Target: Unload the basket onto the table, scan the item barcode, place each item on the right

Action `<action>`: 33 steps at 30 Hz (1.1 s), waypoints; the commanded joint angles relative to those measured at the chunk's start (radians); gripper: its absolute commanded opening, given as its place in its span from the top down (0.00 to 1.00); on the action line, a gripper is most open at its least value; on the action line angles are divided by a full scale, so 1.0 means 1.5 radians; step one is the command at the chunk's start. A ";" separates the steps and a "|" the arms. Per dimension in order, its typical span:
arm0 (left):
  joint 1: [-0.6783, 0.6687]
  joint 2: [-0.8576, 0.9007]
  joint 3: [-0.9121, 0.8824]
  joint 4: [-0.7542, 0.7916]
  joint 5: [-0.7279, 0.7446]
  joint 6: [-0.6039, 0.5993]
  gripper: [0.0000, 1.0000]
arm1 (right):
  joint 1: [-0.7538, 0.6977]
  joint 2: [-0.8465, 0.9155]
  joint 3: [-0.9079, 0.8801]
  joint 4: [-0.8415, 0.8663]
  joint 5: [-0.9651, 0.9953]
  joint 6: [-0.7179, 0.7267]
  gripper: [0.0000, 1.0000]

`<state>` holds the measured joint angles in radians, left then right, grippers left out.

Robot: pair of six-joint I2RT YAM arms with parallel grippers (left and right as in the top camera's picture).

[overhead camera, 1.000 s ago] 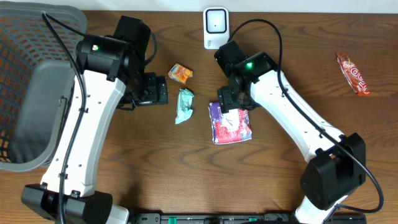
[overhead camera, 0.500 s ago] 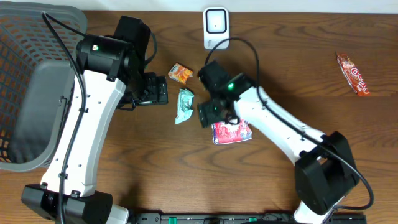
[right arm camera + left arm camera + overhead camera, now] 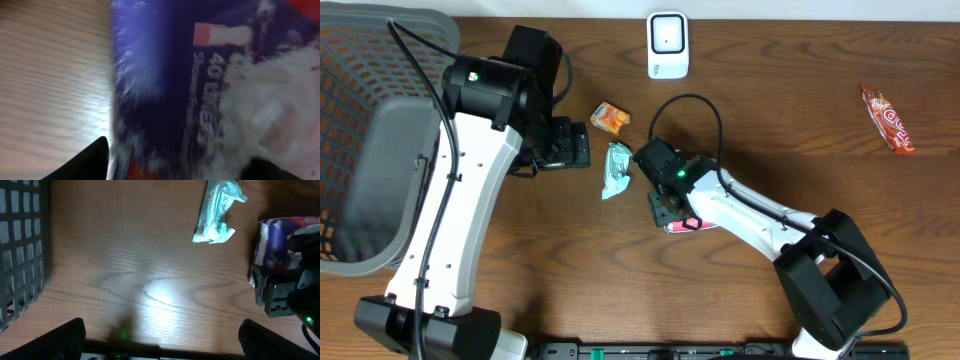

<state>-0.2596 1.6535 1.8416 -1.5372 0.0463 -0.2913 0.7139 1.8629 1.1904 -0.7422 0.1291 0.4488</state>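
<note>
A purple and white package (image 3: 200,75) fills the gap between my right gripper's (image 3: 180,165) two fingers and touches both; the view is blurred. From overhead the right gripper (image 3: 665,195) covers most of that package, leaving only a pink and white corner (image 3: 686,224) showing. In the left wrist view the package (image 3: 275,245) sits at the right edge with the right gripper's black body against it. The white scanner (image 3: 667,45) stands at the table's back edge. My left gripper (image 3: 560,145) hovers open over bare wood (image 3: 160,340), left of the package.
A teal packet (image 3: 617,170) lies just left of the right gripper, also in the left wrist view (image 3: 217,210). An orange snack (image 3: 610,118) sits behind it. A red bar (image 3: 888,118) lies far right. A grey basket (image 3: 370,140) fills the left side.
My right arm swung left and down onto the purple package and its jaws narrowed around it. The package now shows less from overhead. The left arm stayed still.
</note>
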 commanded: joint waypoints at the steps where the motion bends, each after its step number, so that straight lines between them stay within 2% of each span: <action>1: 0.000 0.004 0.004 -0.002 -0.004 -0.001 0.02 | 0.005 -0.008 -0.031 0.009 0.035 0.025 0.41; 4: 0.000 0.004 0.004 -0.002 -0.004 -0.001 0.02 | 0.005 -0.009 -0.028 0.009 0.032 0.024 0.84; 6: 0.000 0.004 0.004 -0.002 -0.004 -0.001 0.02 | 0.001 -0.009 -0.007 -0.003 0.013 0.021 0.99; 12: 0.000 0.004 0.004 -0.001 -0.004 -0.001 0.02 | -0.042 -0.009 0.100 -0.064 -0.133 -0.051 0.99; 20: 0.000 0.004 0.004 -0.002 -0.004 -0.001 0.02 | -0.162 -0.009 0.226 -0.161 -0.493 -0.186 0.99; 28: 0.000 0.004 0.004 -0.001 -0.004 -0.001 0.02 | -0.325 -0.008 0.181 -0.158 -0.831 -0.284 0.99; 33: 0.000 0.004 0.004 -0.001 -0.004 -0.001 0.02 | -0.403 -0.008 0.068 -0.106 -0.953 -0.308 0.99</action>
<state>-0.2596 1.6535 1.8412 -1.5372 0.0460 -0.2913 0.1684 1.8622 1.4036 -0.9371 -1.0462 0.0566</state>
